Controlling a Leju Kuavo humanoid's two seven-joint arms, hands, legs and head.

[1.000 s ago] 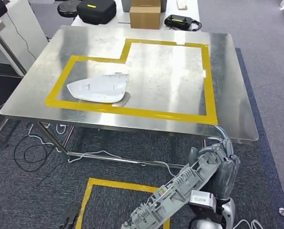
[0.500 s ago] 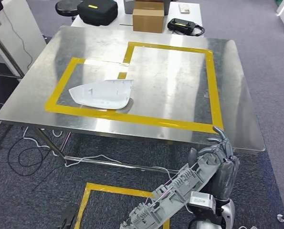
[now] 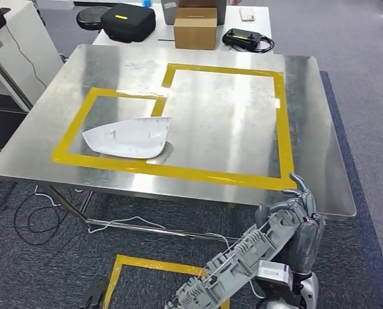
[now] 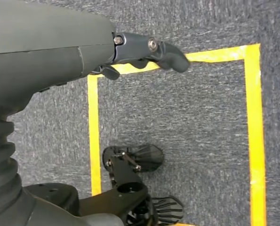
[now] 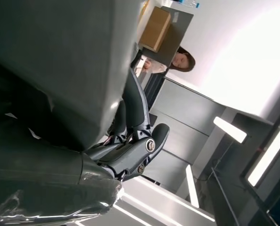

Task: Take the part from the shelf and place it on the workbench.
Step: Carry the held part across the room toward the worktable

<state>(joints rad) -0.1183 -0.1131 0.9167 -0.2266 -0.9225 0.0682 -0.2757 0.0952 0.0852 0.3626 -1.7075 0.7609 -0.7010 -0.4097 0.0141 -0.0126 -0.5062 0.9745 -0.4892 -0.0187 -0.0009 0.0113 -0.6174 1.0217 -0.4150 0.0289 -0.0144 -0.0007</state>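
Low at the frame's edge, right hand (image 3: 296,222) gripping one end of the long grey part (image 3: 233,261), fingers wrapped over it and half hidden behind; far end of the part cut off by the bottom edge. Held below and in front of the workbench (image 3: 320,154), not touching it. Beyond, white cover (image 3: 129,137) lying flat inside the yellow tape (image 3: 189,172). Left hand (image 4: 145,49) hanging over carpet, fingers loosely extended, holding nothing.
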